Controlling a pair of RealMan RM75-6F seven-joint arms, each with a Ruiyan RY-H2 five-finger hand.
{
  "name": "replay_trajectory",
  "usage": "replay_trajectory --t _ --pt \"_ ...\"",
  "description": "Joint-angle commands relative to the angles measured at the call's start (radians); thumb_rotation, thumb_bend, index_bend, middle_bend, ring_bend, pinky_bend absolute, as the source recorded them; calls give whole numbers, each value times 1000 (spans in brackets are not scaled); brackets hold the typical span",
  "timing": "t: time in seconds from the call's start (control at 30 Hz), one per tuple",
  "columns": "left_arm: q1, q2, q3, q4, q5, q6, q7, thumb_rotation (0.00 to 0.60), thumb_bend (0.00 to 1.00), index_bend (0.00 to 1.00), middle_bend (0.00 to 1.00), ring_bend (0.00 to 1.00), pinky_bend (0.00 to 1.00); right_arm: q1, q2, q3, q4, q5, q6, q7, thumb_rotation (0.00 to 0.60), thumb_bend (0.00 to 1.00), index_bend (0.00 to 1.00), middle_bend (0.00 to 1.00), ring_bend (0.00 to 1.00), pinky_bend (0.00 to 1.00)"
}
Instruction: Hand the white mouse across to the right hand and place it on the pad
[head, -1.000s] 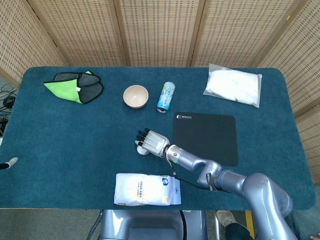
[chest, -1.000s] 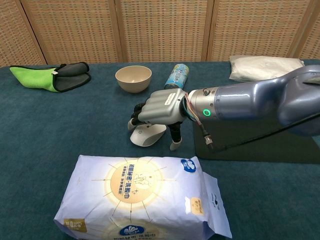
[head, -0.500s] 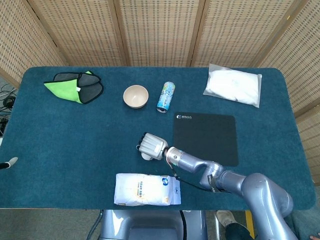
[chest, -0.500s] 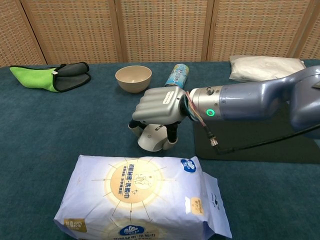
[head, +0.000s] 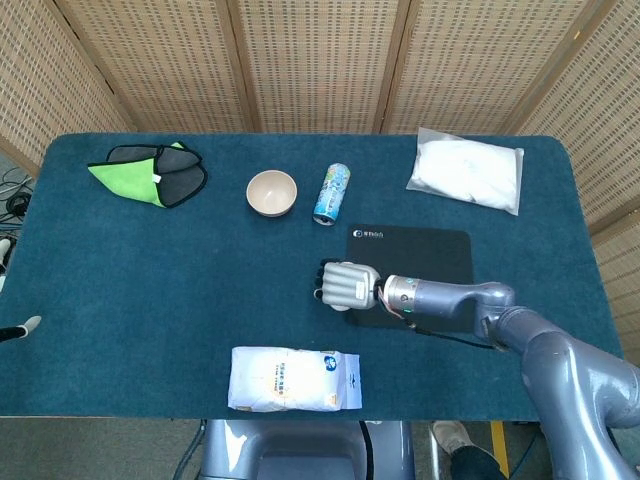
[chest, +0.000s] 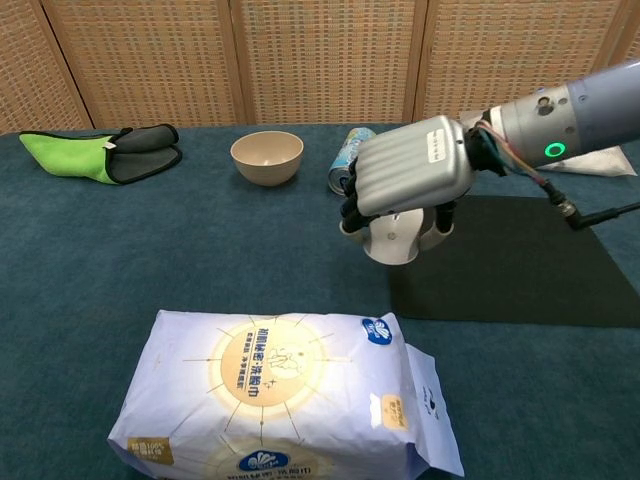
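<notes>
My right hand (head: 347, 284) (chest: 410, 175) grips the white mouse (chest: 395, 240) from above and holds it off the table. It hovers over the left edge of the black mouse pad (head: 420, 260) (chest: 520, 270). In the head view the hand's back hides the mouse almost fully. Of my left hand only a dark fingertip with a pale end (head: 17, 326) shows at the far left edge of the head view, off the table.
A tissue pack (head: 294, 379) (chest: 280, 390) lies at the near edge. A beige bowl (head: 272, 192) and a lying can (head: 331, 193) sit behind the hand. A white bag (head: 466, 170) lies far right, a green and grey cloth (head: 150, 172) far left.
My right hand closed over the mouse, lifted it and carried it right, from the bare cloth to the pad's left edge.
</notes>
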Motion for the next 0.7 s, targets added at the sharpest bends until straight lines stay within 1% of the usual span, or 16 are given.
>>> replay_trajectory --t 0.03,0.13,0.23,0.37,0.47,0.53,0.7 --pt "-4 -16 -1 0 -9 6 32 600 0 0 0 0 0 6 21 -69 106 -73 75 50 600 972 561 521 408 434" --pt "-6 -27 -1 1 -16 8 53 600 0 0 0 0 0 1 16 -101 184 -102 112 79 600 981 560 521 408 443" --pt "-11 -40 -1 4 -24 7 79 600 0 0 0 0 0 -20 2 -133 279 -122 166 127 600 965 560 518 408 451" --pt "-16 -50 -8 11 -39 5 97 600 0 0 0 0 0 -64 -32 -168 405 -145 257 166 600 931 560 485 408 451" --pt "-19 -54 -10 13 -45 3 106 600 0 0 0 0 0 -99 -62 -190 490 -155 292 189 600 930 560 473 408 451" --pt "-20 -57 -11 14 -47 3 111 600 0 0 0 0 0 -119 -79 -203 531 -157 301 205 600 930 561 468 404 451" --pt "-22 -62 -9 12 -43 3 124 600 0 0 0 0 0 -154 -110 -226 590 -161 310 224 600 930 560 452 376 451"
